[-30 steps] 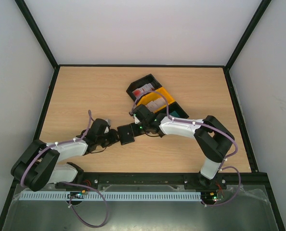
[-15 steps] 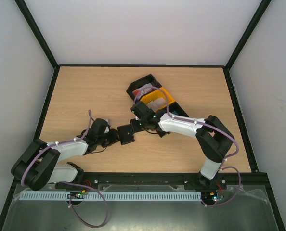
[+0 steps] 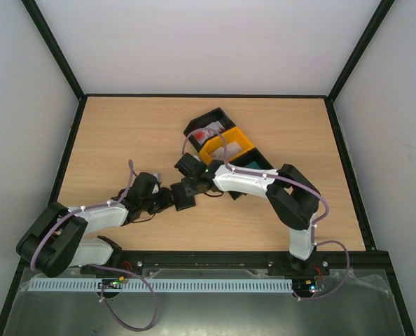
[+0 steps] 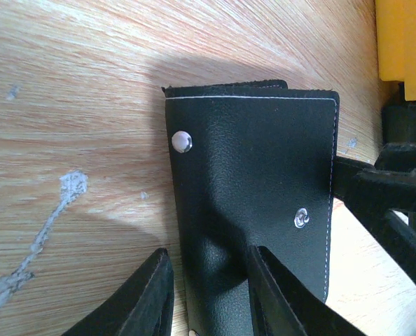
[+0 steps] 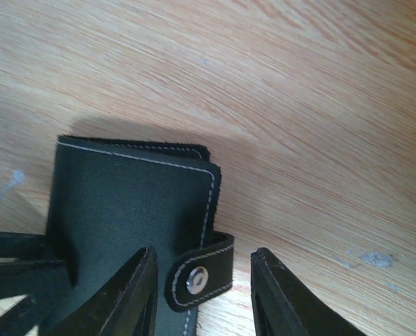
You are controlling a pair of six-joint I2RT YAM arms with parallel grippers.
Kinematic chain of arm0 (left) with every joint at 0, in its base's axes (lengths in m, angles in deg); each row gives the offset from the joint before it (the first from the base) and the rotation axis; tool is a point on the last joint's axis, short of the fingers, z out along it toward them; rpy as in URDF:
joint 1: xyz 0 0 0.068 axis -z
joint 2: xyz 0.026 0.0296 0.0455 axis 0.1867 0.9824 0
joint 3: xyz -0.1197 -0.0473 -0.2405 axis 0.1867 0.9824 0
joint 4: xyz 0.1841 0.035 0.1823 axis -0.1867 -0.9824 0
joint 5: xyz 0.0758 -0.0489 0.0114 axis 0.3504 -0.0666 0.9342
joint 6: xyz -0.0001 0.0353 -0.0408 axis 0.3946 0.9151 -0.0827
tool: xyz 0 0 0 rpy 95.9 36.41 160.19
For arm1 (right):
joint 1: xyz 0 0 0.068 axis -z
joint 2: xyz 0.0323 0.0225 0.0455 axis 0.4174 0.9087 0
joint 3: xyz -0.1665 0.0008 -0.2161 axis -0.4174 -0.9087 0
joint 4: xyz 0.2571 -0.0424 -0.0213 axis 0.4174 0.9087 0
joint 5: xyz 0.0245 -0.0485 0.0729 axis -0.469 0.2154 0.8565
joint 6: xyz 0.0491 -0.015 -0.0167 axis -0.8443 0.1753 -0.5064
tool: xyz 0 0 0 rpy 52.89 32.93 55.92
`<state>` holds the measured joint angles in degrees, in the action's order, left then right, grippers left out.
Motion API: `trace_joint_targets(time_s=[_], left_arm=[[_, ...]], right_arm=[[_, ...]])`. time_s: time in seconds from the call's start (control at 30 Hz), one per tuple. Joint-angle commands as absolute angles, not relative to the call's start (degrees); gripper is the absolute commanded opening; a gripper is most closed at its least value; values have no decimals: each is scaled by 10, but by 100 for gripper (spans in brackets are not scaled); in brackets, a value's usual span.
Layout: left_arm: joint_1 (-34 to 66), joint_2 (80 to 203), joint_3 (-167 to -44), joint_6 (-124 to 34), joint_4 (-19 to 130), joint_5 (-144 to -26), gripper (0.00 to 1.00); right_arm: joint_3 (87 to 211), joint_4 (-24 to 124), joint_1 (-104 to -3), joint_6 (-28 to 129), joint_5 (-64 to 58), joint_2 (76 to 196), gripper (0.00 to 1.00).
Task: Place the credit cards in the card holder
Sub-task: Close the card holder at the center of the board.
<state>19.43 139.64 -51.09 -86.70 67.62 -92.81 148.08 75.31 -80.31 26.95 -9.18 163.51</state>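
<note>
**Inspector:** Near side first.

**Operator:** Left hand [image 4: 208, 269] is part open around the near edge of the card holder [image 4: 257, 182]. The holder lies flat on the bench [image 3: 124, 133], folded shut.

**Inspector:** The right?

**Operator:** Right hand [image 5: 202, 255] is spread, one finger on either side of the snap strap [image 5: 204, 276]. The strap appears fastened.

**Inspector:** The cards?

**Operator:** Credit cards [image 3: 206, 132] sit in the trays [image 3: 225, 148] beyond the holder.

**Inspector:** Step in hand?

**Operator:** Opening, in my judgement. The next move calls for closing on the strap and pulling the snap free while the left steadies the holder.
</note>
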Motion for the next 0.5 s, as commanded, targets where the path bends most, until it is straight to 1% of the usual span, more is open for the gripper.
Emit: trace_joint_targets(time_s=[0.0, 0.1, 0.23, 0.37, 0.43, 0.47], left_arm=[[196, 1399, -499, -868, 667, -918, 33], [196, 1400, -499, -869, 668, -918, 33], [196, 1399, -499, -868, 668, -919, 33], [196, 1399, -499, -868, 668, -919, 33], [196, 1399, -499, -868, 668, -919, 33], [196, 1398, -499, -868, 668, -919, 33]], right_arm=[[1498, 792, -807, 271, -124, 1643, 34], [1500, 796, -808, 267, -132, 1643, 29], [1499, 797, -808, 262, -138, 1639, 18], [1501, 798, -808, 259, -137, 1638, 9], [1501, 798, -807, 258, -137, 1635, 9], [1501, 798, -807, 258, -137, 1634, 10]])
